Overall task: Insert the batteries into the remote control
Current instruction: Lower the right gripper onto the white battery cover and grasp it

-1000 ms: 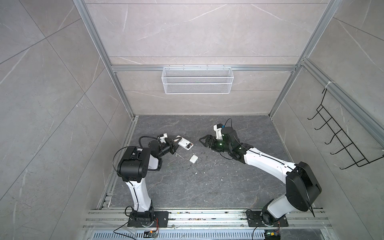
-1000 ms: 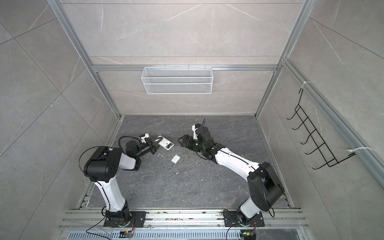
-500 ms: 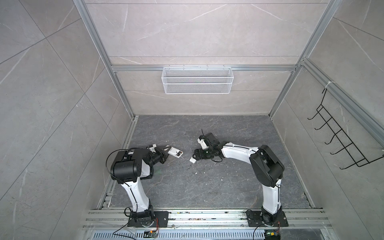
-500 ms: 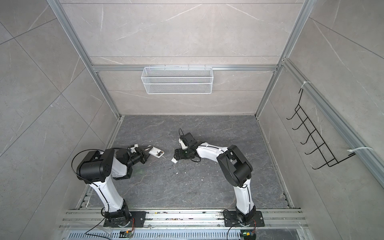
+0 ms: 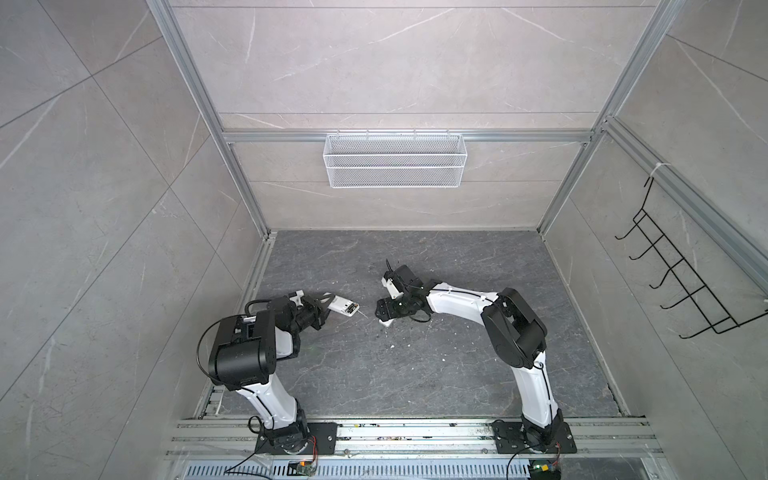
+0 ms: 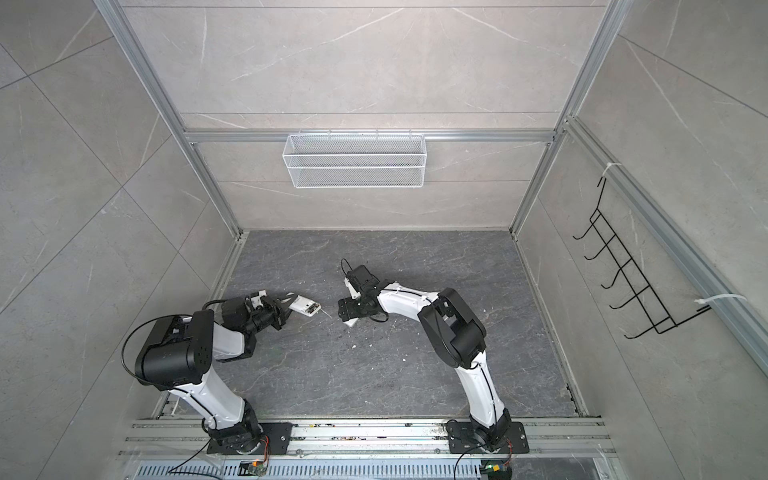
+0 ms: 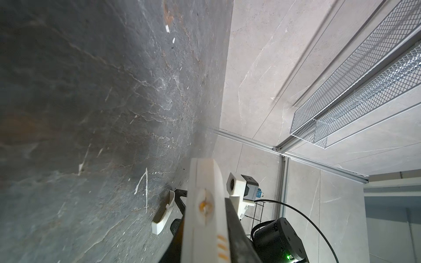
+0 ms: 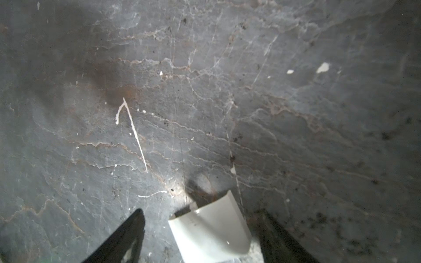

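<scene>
Both top views: left gripper (image 5: 328, 306) clamped on one end of the remote control (image 5: 343, 308), which points from the left-edge side toward the centre of the worktop (image 5: 415, 374). Right gripper (image 5: 384, 312) sits over a white cover piece (image 5: 387, 323) near centre.

Right wrist view alone shows its fingers (image 8: 124, 236) spread wide, flanking the cover piece (image 8: 211, 232); contact unclear.

Left wrist view alone shows the remote control (image 7: 202, 182) edge-on, with a dark finger (image 7: 237, 227) pressed along it. The batteries are too small to make out.
</scene>
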`<state>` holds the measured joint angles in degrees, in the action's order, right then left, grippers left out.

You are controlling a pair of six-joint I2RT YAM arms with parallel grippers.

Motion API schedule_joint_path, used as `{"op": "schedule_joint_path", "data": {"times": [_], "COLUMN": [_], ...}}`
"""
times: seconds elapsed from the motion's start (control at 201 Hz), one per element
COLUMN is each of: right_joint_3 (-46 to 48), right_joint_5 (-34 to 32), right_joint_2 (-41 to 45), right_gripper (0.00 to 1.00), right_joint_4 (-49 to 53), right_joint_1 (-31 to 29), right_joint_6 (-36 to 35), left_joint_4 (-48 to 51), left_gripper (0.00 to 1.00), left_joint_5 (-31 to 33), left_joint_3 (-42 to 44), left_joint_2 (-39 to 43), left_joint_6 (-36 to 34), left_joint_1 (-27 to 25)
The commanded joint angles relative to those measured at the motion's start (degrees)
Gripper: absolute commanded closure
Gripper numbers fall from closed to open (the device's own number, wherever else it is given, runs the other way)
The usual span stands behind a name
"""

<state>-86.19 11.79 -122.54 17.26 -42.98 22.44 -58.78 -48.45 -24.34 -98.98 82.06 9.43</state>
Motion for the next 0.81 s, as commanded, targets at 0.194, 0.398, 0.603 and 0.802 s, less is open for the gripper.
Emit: {"op": "schedule_joint_path", "data": {"times": [0.194,0.398,0.603,0.802], "right_joint_3": [5.4,4.7,0.8,0.2], "right_joint_5": [-2.2,-10.8,-16.2,-20.4], "right_joint_2": [3.4,3.7,0.3,-1.1], "right_gripper": [0.25,0.25,0.25,0.25], "right_joint_4": [0.1,3.3,6.9,7.3], "right_joint_1": [-4.1,-7.2,-9.5,-10.7], "right_joint_6": [0.8,-2.2,-4.4,-4.5], "left_joint_4": [1.5,-3.2,-5.5,-5.2], "left_gripper": [1.0,1.0,1.0,1.0], "left_joint_5": [0.2,0.8,0.3,-0.4], "left_joint_3": [0.0,1.0,1.4,1.2], "left_joint_2": [3.2,1.8,1.1,0.9], "left_joint_6": [-1.9,1.1,2.5,2.5], "left_joint_1": [0.4,0.4,0.4,0.4]}}
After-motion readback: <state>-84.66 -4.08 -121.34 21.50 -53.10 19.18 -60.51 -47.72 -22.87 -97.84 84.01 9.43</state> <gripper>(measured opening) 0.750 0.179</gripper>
